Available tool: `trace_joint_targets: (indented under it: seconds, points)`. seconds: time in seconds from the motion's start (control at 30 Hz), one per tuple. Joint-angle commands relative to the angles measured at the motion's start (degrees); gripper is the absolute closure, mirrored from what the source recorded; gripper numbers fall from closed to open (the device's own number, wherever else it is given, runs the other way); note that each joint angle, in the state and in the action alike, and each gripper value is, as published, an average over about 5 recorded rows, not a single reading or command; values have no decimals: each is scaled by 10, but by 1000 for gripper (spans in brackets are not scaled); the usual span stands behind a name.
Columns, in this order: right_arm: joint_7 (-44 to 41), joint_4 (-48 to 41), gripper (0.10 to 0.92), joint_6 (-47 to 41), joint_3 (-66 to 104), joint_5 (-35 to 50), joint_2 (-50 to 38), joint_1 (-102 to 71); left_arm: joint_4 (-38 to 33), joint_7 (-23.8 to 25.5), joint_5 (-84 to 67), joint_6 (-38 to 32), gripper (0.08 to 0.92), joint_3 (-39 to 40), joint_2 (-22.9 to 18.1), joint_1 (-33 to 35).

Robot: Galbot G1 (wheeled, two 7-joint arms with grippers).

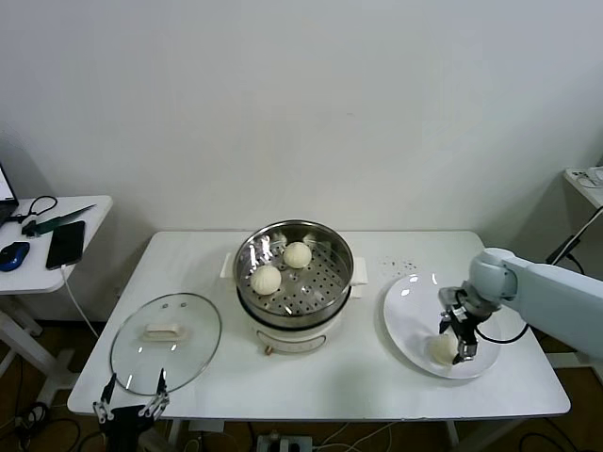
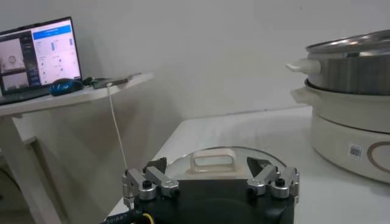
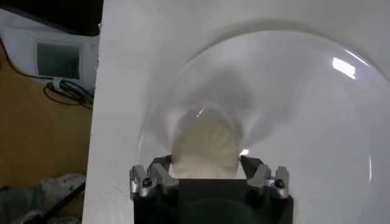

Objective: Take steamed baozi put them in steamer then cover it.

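Note:
The steamer point(image 1: 292, 320) stands mid-table with two steamed baozi point(image 1: 298, 254) point(image 1: 266, 279) on its perforated tray. A third baozi point(image 1: 439, 349) lies on the white plate point(image 1: 410, 315) at the right. My right gripper point(image 1: 456, 347) is down on the plate with a finger on each side of this bun, which also shows in the right wrist view point(image 3: 204, 146) between the jaws of the gripper point(image 3: 205, 163). The cover point(image 1: 188, 353) lies flat at the front left. My left gripper point(image 1: 132, 400) hangs open and empty just before it, low at the table's front edge point(image 2: 207, 165). No fourth bun is in view.
A side table at the left holds a phone point(image 1: 66, 243), a mouse point(image 1: 13, 254) and a laptop point(image 2: 39, 52). Another table's corner point(image 1: 586, 179) shows at the far right. The steamer's side point(image 2: 353, 67) stands beyond the cover in the left wrist view.

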Motion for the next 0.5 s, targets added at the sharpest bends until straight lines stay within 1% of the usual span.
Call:
trace_joint_targets:
  seconds: [0.03, 0.2, 0.3, 0.37, 0.5]
  points:
    - [0, -5, 311, 3, 2, -7, 2, -7, 0, 0, 1, 0, 177, 1, 0, 0]
    - [-3, -3, 327, 12, -1, -5, 2, 12, -1, 0, 1, -1, 177, 2, 0, 3]
    - [-6, -1, 333, 33, -16, -2, 4, 48, -2, 0, 1, -1, 177, 3, 0, 3]
    - [-10, -1, 338, 66, -35, -1, 12, 88, -2, 0, 2, -1, 177, 4, 0, 2]
    - [-36, -12, 346, 171, -85, -9, 48, 193, -3, 0, 2, -1, 177, 5, 1, 3]
